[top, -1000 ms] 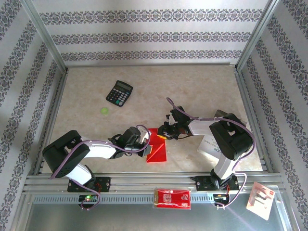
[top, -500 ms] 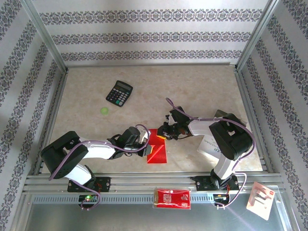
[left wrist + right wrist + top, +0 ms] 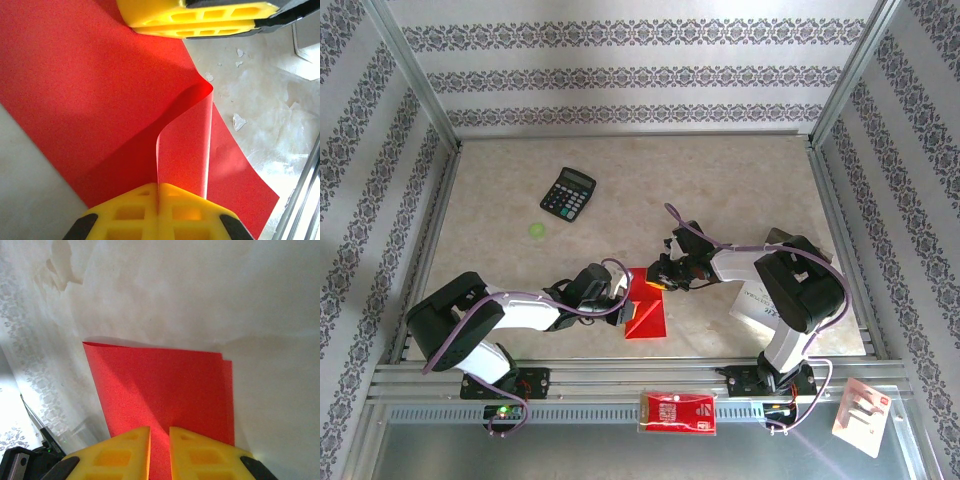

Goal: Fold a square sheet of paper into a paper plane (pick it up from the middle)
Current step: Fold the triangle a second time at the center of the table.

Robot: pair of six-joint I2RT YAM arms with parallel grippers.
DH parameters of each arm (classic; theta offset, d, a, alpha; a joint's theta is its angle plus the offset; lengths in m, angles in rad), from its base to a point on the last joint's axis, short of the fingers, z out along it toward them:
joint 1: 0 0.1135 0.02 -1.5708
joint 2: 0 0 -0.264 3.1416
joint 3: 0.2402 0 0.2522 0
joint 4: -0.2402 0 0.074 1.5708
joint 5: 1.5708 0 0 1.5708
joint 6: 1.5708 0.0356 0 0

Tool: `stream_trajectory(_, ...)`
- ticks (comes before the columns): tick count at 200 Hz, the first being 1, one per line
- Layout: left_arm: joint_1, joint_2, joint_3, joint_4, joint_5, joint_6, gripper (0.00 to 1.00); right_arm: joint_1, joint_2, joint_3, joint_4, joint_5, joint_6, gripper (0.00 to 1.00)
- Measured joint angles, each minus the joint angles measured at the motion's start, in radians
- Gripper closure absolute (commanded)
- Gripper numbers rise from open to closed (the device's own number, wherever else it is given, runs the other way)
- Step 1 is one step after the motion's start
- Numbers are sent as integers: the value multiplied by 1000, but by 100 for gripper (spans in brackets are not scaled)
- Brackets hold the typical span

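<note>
Folding stage: early, by my judgement; the square sheet of paper [image 3: 650, 320] is partly doubled over, with no dart shape yet.
Sheet location: on the table [image 3: 740, 190], well apart from the black calculator [image 3: 567, 193], nearer the arm bases and to the calculator's right.
Left gripper [image 3: 159, 187]: fingers pressed together on a raised curl of the sheet, at the edge facing the calculator's side.
Right gripper [image 3: 160, 432]: partly open over the sheet's edge, farther from the calculator than the left gripper. It does not pinch the sheet yet; its fingers are apart.
Handling: probably very light, thin and limp. It bows rather than stands, should crease permanently, and likely slides on the smooth tabletop.
Where to hold: edges or corners with a shallow nip, one side pinned while the other is drawn over.
</note>
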Motion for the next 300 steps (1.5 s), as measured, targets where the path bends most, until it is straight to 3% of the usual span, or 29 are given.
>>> stream_trajectory(126, 0, 4, -12, 6, -2, -19, 99, 0, 1, 0, 0, 0, 0, 81)
stream_trajectory(227, -1, 6, -15, 13, -14, -50, 100, -10, -2, 21, -30, -11, -5, 74)
stream_trajectory(265, -2, 8, -21, 28, -18, -60, 100, -29, -95, 20, -77, -16, -20, 74)
stream_trajectory(300, -2, 9, -21, 31, -19, -71, 100, 4, -273, -81, -50, -1, 13, 87)
